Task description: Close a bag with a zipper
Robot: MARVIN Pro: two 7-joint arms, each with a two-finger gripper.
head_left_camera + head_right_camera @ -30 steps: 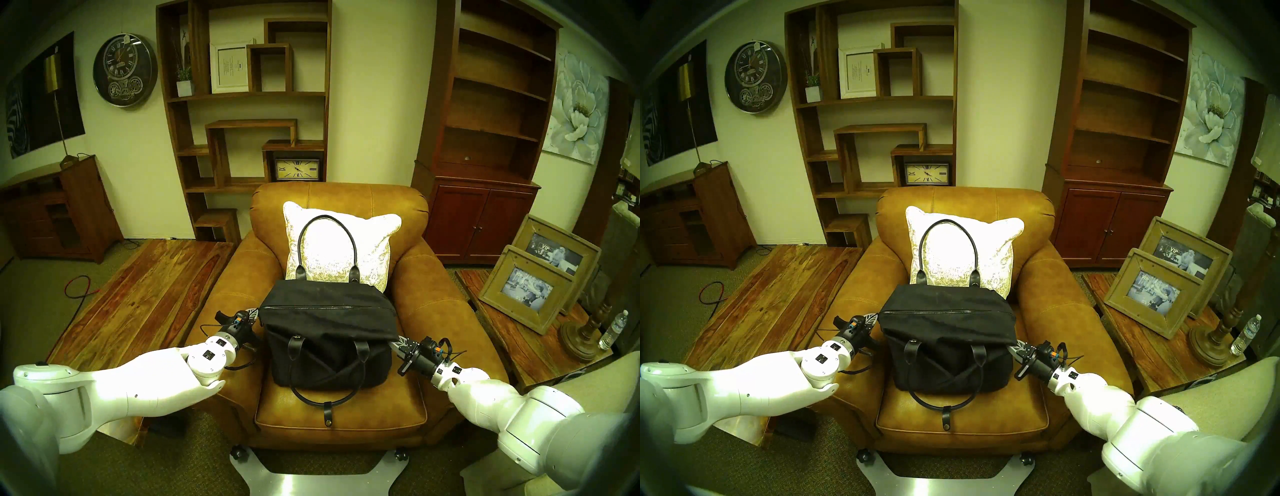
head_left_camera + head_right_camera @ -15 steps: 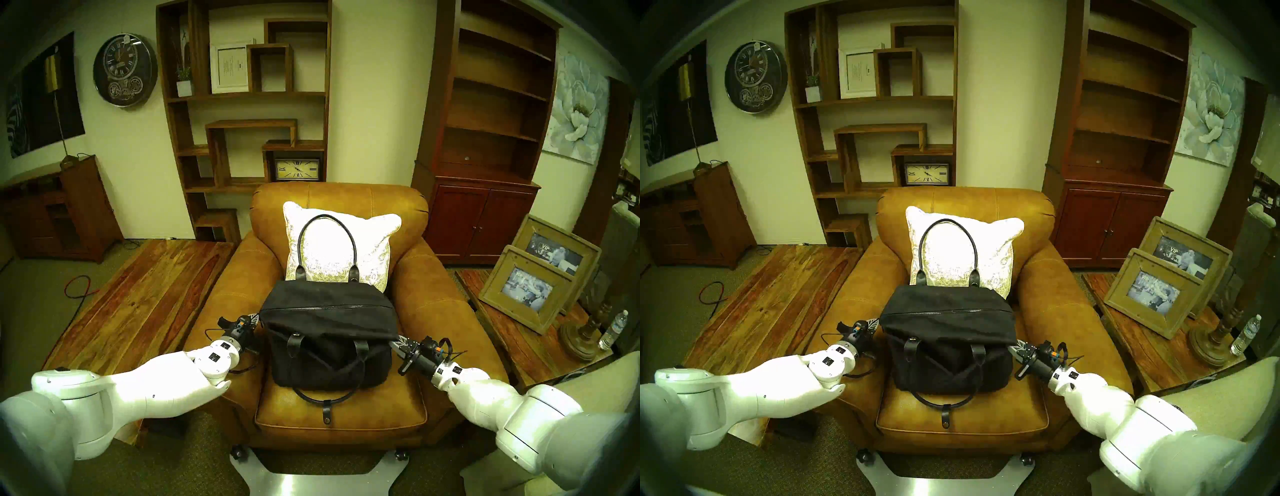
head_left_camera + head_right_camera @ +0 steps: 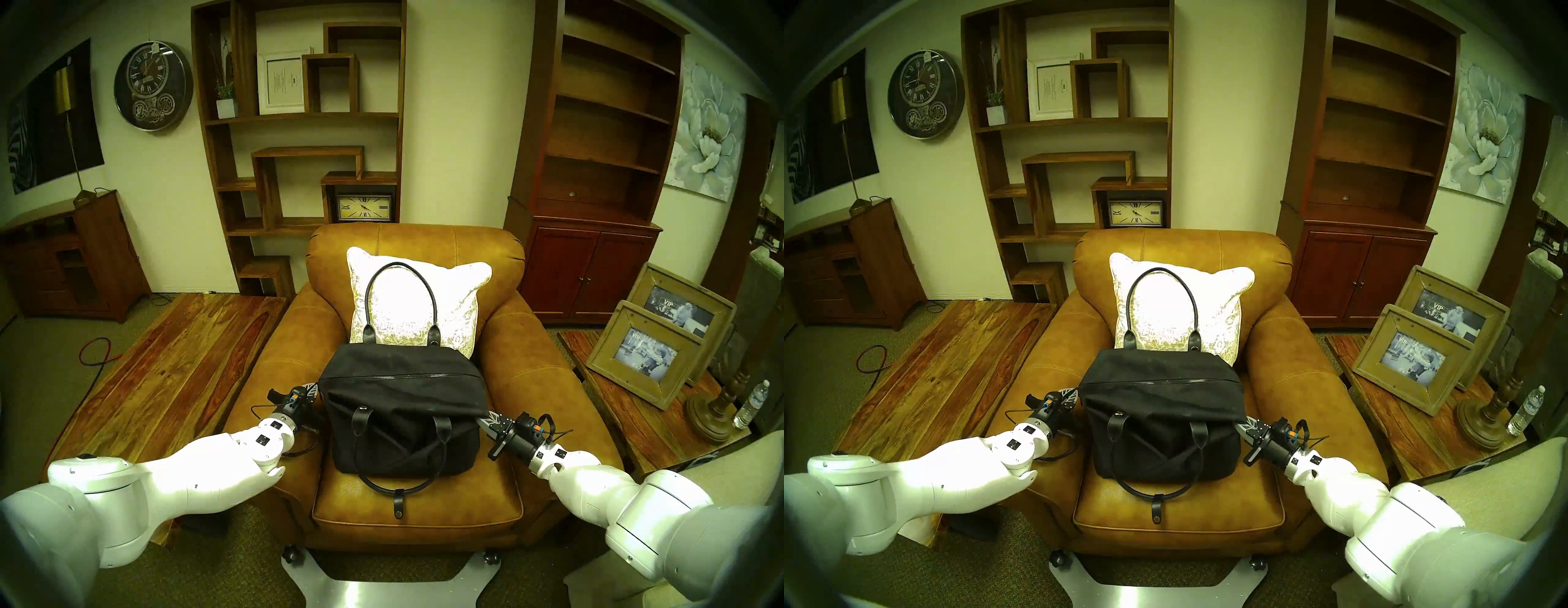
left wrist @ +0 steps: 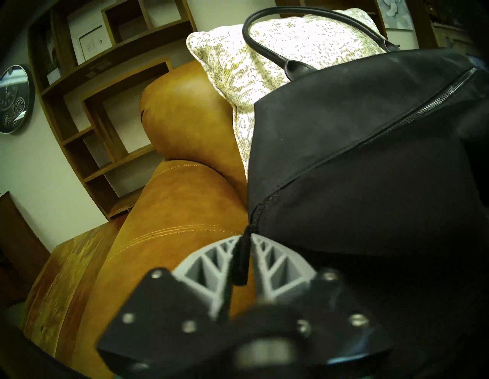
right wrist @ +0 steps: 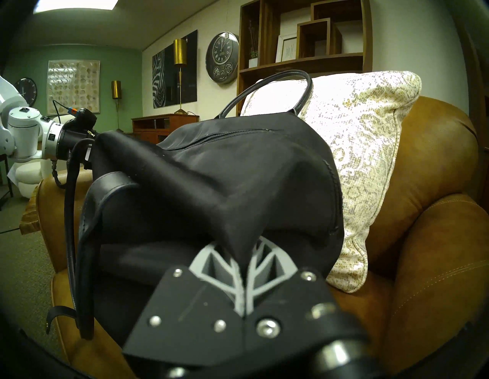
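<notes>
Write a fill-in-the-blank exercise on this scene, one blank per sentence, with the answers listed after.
1. The black bag sits on the seat of a tan leather ____.
2. Its far handle leans against a white ____.
3. The left gripper has its jaws shut on the bag's ____ pull.

Answers: armchair; cushion; zipper

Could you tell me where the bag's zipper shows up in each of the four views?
Head stereo left: the zipper crosses the bag's top, centre frame.
Head stereo right: the same line, slightly further left.
Left wrist: it runs diagonally at upper right.
Right wrist: a short stretch at upper centre.
Shared landmark: the white cushion behind the bag.
</notes>
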